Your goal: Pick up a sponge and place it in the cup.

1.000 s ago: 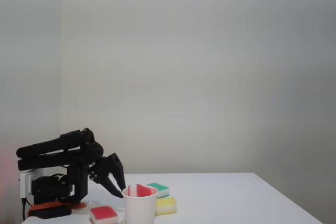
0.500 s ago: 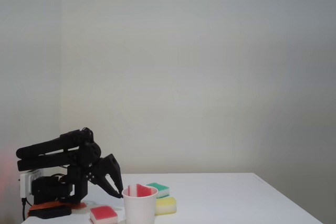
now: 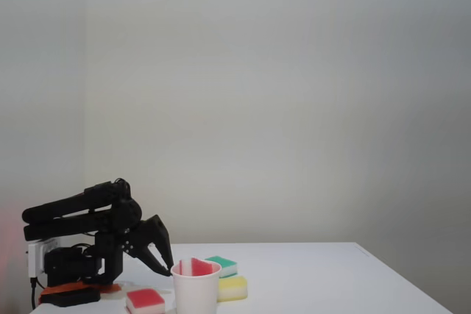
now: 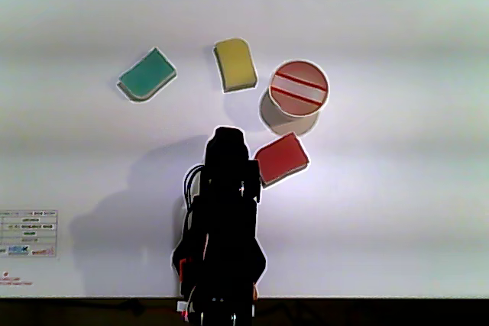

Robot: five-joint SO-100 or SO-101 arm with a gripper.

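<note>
Red-and-white block sponge [image 4: 299, 88] is sitting inside the plain white tapered paper cup [image 3: 196, 293], wedged upright across the opening so that, from above, its white layer is showing as a band between two red stripes; in the fixed view its red corner [image 3: 195, 267] is poking up over the rolled rim. A second red sponge [image 4: 281, 159] of the same kind is lying flat on the white table [image 4: 397, 188], just beside the cup on its near side in the other view, and in the fixed view it is resting to the left of the cup's base [image 3: 145, 300]. A yellow sponge [image 4: 234, 64] is lying just left of the cup in the other view, and a green-topped sponge [image 4: 147, 75] is lying farther left, well apart from the cup; in the fixed view the green one [image 3: 223, 264] is sitting behind the yellow one [image 3: 232, 287], both just right of the cup. The black gripper [image 3: 165, 266] is hanging low at the left of the cup in the fixed view, its fingers closed and holding nothing, tips pointing down close to the cup's rim. The black arm [image 4: 221, 234] is folding back over its base.
</note>
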